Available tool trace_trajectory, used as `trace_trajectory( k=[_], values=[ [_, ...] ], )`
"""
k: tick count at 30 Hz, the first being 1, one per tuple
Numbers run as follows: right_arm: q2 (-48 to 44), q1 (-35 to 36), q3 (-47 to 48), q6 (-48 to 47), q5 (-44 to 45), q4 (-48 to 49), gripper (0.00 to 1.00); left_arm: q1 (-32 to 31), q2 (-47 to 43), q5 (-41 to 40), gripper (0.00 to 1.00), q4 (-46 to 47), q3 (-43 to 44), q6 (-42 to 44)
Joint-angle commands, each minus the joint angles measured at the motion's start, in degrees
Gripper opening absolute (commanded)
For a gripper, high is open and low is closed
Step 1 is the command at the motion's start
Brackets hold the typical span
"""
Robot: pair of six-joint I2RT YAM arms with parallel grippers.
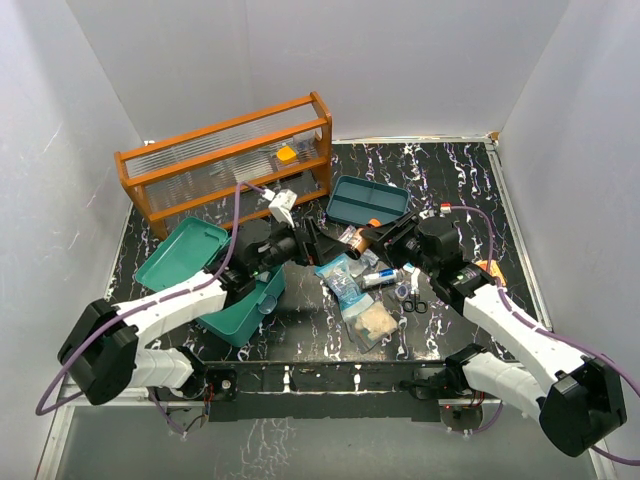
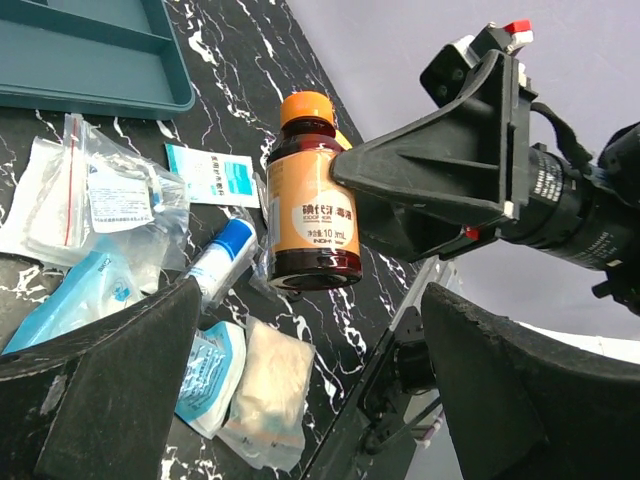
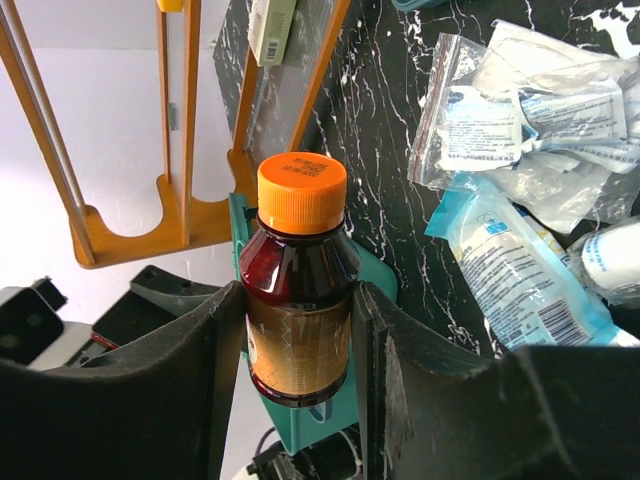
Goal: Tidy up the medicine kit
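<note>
Black right gripper (image 3: 300,300) pinches a small brown bottle with an orange cap (image 3: 300,270). Left gripper (image 2: 310,295) is spread wide, facing that bottle. Below, clear plastic packets (image 1: 350,280) lie on the black marbled worktop (image 1: 465,190). Teal-green plastic medicine kit box (image 1: 250,315) sits open by the left arm, its teal tray (image 1: 368,200) apart.

Black white-veined marble tabletop (image 1: 470,190), plain white walls (image 1: 420,60) on three sides

right pincer (image 3: 298,300) clamps the bottle (image 3: 300,250); left pincer (image 2: 310,295) gapes wide, facing it
</note>
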Motion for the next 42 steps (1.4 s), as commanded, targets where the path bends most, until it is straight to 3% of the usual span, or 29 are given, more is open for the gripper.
trace_trajectory(
  k=[1, 6, 17, 22, 28, 33, 37, 42],
  values=[
    [-0.2, -0.2, 2.8, 4.8, -0.5, 5.4, 0.41, -3.4, 2.8, -5.0, 0.90, 2.8, 1.8, 1.8],
    [-0.4, -0.2, 2.9, 7.0, -0.3, 5.4, 0.41, -6.6, 6.8, -12.9, 0.90, 2.1, 4.1, 3.8],
    [0.9, -0.2, 2.9, 7.5, -0.7, 5.0, 0.41, -7.7, 10.7, -14.5, 0.80, 8.2, 4.9, 1.4],
    [1.5, -0.2, 2.8, 7.6, -1.4, 5.6, 0.42, -8.1, 11.4, -13.5, 0.62, 8.6, 5.0, 1.6],
    [1.9, -0.1, 3.2, 4.9, -3.0, 8.4, 0.44, -9.4, 9.0, -14.7, 0.51, 9.6, 2.3, 1.9],
    [1.7, -0.2, 4.5, -0.8, -2.9, 6.6, 0.53, -9.5, 7.3, -13.4, 0.39, 8.4, 2.1, 3.1],
    [1.3, -0.4, 6.1, -8.9, -2.9, 4.1, 0.65, -9.3, 4.6, -12.0, 0.33, 3.5, 3.1, 6.1],
    [1.2, -2.5, 8.5, -28.6, -8.2, 3.1, 0.75, -7.2, 1.1, -4.9, 0.32, -7.7, 6.7, 13.1]
  ],
)
